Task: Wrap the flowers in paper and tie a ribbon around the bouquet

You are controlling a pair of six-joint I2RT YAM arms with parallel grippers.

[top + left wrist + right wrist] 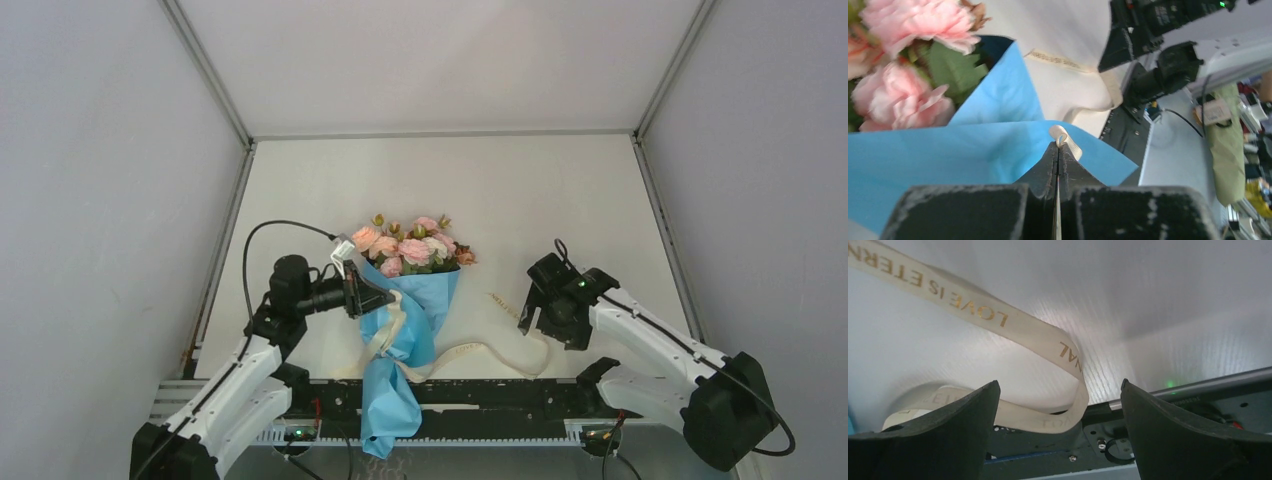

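Your left gripper [1057, 149] has its jaws pressed together on a small loop of the cream ribbon [1066, 137], pinched right at the fingertips. Just beyond those tips lies the light blue paper [998, 145] of the bouquet [405, 320]. In that wrist view the pink roses [908, 75] sit up and to the gripper's left.

Your right gripper [1059, 386] hangs with its jaws wide apart, holding nothing. A length of the same ribbon, printed with gold lettering, lies on the white table [560, 190] beneath it. It passes between the two fingers and curls into a fold just ahead of them. From overhead, this length trails from the bouquet's middle across to the right gripper.

The wrapping looks done, so the step in hand appears to be the tying. The next move likely calls for lowering the right gripper onto the loose length and closing on it. Keep the left pinch firm meanwhile. The strip lies flat and thin, so catching it may take a low, careful approach.
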